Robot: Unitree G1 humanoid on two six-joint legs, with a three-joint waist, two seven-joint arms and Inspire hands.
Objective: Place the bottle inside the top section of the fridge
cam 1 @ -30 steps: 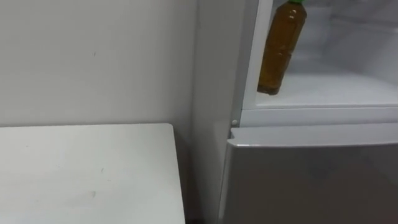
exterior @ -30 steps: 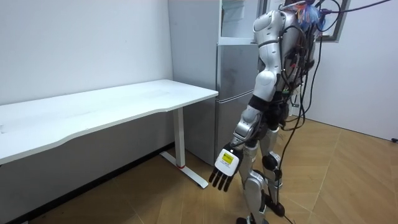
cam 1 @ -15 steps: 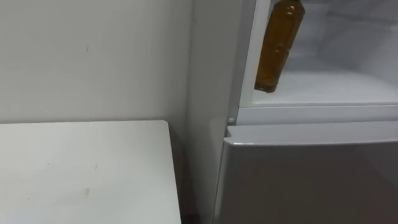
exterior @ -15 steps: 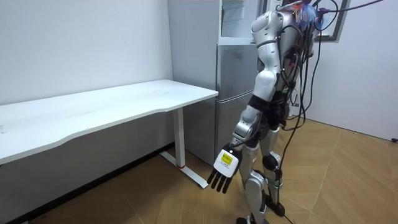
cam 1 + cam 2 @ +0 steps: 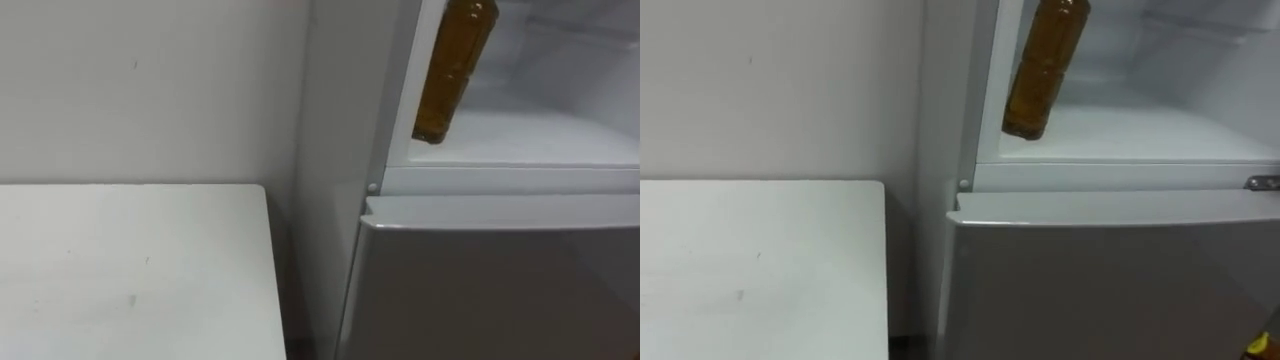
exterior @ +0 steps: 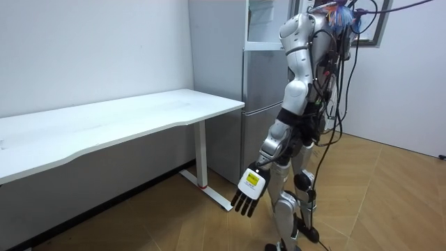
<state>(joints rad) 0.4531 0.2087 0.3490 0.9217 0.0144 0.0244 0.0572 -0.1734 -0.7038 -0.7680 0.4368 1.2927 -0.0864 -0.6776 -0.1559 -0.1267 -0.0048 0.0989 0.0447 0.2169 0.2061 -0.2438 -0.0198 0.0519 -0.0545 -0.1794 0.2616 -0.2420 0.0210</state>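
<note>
The bottle [image 5: 455, 70] stands on the shelf near the open upper fridge [image 5: 540, 140]'s left edge. Our left hand [image 6: 248, 194] hangs with straight fingers; nothing grips the bottle.

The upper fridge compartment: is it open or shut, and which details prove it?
Open. The upper fridge compartment shows its white inner shelf and walls above the shut lower door; the bottle stands on the shelf near its left edge.
</note>
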